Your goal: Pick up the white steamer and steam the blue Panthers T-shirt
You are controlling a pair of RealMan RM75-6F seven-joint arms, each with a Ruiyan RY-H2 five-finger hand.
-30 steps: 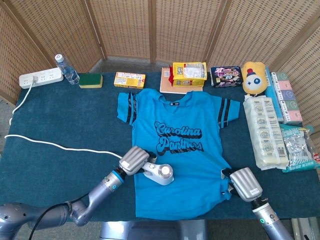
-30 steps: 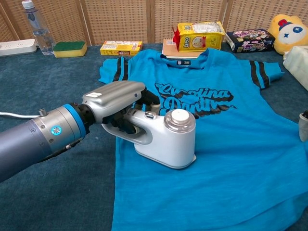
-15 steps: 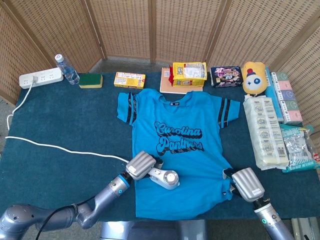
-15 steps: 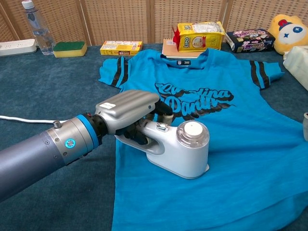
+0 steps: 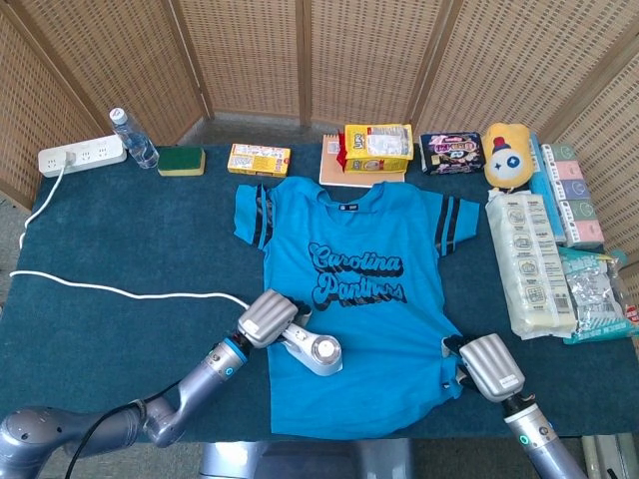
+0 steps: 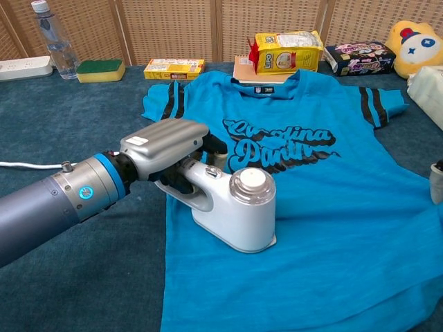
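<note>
Centrally on table (image 5: 120,239), dark teal cloth cover: blue T-shirt (image 5: 359,309), laid flat, print up, collar toward rear screens (image 5: 300,50).
Left robot hand (image 5: 268,317): clamped around handle of white steamer (image 5: 312,350); steamer resting on shirt's lower left part, just below the print.
Right robot hand (image 5: 489,366): lying at shirt's lower right hem, back upward; fingers hidden, so cannot tell whether apart or together.
White cord (image 5: 110,292): trailing across cloth from power strip (image 5: 82,156) at rear left corner toward steamer.
Rear row, left to right: bottle (image 5: 133,139), sponge (image 5: 181,160), yellow box (image 5: 259,159), yellow bag (image 5: 377,147) on notebook (image 5: 332,160), dark packet (image 5: 451,153), plush toy (image 5: 509,155).
Right edge: stacked packaged goods (image 5: 531,261).
Backdrop: woven rattan folding screens enclosing table on three sides.
</note>
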